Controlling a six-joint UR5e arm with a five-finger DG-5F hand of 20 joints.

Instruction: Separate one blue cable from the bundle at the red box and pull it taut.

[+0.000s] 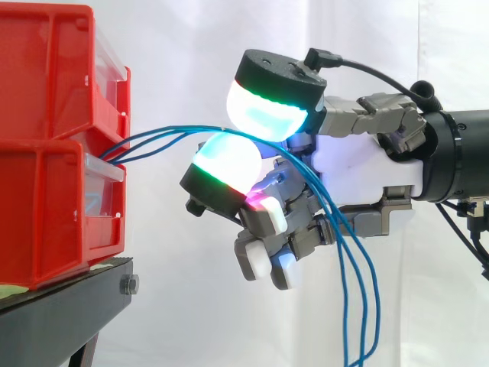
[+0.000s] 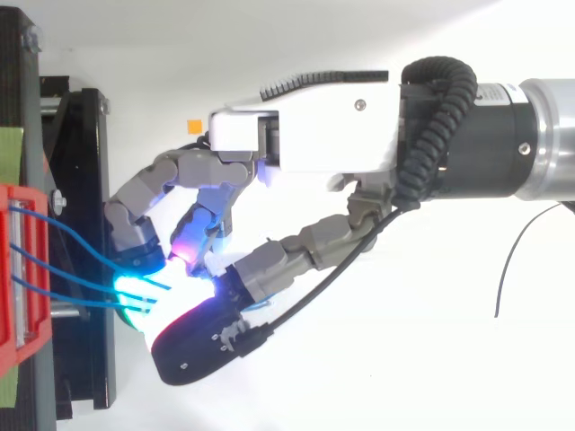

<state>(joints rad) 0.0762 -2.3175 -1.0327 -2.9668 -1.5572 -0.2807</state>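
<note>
Hand (image 1: 359,164) curls its glowing pads (image 1: 263,111) round the blue cables (image 1: 164,134), which fan from the red box (image 1: 46,176) at nine o'clock; best to pinch just one strand, then draw steadily toward three o'clock.

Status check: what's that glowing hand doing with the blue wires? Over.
Hand shut on blue cables near red bins. Cables bowed, not taut. Nothing blocking.

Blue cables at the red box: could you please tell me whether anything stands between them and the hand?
Nothing visible does: the hand pinches the blue cables between two glowing pads beside the red bins.
</note>
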